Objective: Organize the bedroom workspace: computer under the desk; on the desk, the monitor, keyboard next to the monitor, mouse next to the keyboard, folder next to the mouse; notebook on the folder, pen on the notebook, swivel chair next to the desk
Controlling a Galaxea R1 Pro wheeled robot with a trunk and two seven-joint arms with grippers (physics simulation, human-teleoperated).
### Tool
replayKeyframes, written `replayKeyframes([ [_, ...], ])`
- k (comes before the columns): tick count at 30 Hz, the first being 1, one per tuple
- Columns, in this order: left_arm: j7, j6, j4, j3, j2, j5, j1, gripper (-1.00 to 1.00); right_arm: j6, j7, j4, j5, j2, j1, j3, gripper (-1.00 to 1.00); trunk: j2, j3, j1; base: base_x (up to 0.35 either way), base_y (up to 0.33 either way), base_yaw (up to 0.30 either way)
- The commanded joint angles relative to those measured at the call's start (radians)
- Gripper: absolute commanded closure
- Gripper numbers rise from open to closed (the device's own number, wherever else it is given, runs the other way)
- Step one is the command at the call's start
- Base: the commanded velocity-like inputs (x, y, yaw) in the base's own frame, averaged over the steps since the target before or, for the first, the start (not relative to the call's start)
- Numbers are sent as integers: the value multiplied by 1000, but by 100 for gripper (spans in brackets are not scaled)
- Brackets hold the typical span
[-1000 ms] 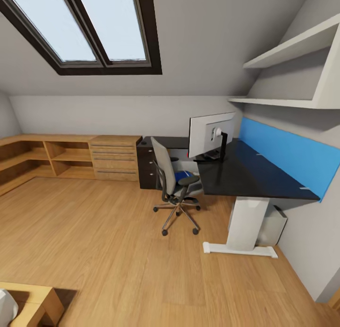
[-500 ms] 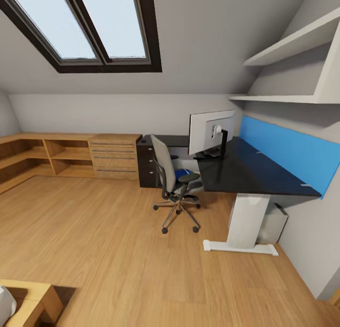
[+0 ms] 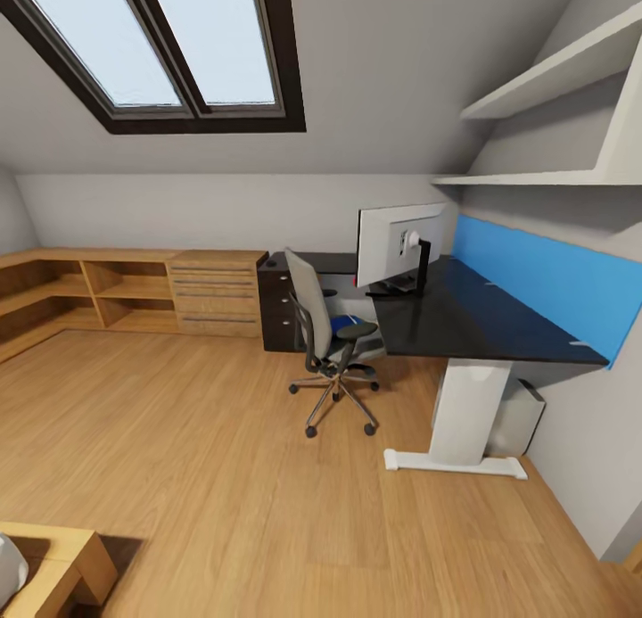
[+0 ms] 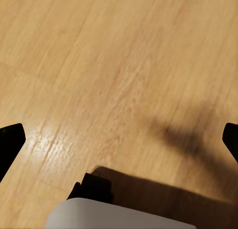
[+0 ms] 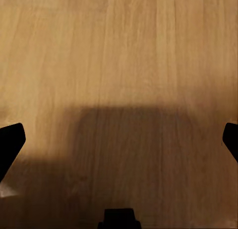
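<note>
The black L-shaped desk [image 3: 473, 328] stands against the right wall, some way ahead across the floor. The monitor [image 3: 399, 243] stands on it with its pale back toward me. In front of the desk is the grey swivel chair [image 3: 323, 333], with the blue folder [image 3: 344, 326] lying on its seat. A grey computer case [image 3: 520, 417] sits under the desk by the wall. Keyboard, mouse, notebook and pen are too small to make out. My left gripper [image 4: 120, 142] and right gripper [image 5: 120, 142] both hang open over bare wooden floor, holding nothing.
A light wooden chest [image 3: 217, 294] and low shelving [image 3: 80, 292] run along the far wall, beside the desk's black drawer unit [image 3: 276, 313]. White wall shelves [image 3: 553, 92] and a blue panel [image 3: 544, 284] hang above the desk. A wooden furniture corner [image 3: 53, 573] is at my near left.
The whole head view has shifted slightly as the camera moved. The chair, desk and monitor keep their places relative to each other.
</note>
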Motion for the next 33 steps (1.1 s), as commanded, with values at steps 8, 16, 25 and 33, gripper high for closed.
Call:
replayKeyframes([
  [8,0,-2,-2,-1,-1,5,0,-100,-4,0,29,-2,2,-1,3,-100,-57,-26,31,0,0,0],
  [16,1,-2,-2,-1,-1,5,0,-100,-4,0,30,-2,1,-1,3,-100,-113,-51,61,0,0,0],
  [25,1,-2,-2,0,0,5,0,-100,-3,-1,30,-2,2,-1,1,-100,-176,-79,96,0,0,0],
  [33,1,-2,-1,-1,-1,4,0,-100,-3,0,30,-2,2,-1,2,-100,-232,-104,127,0,0,0],
])
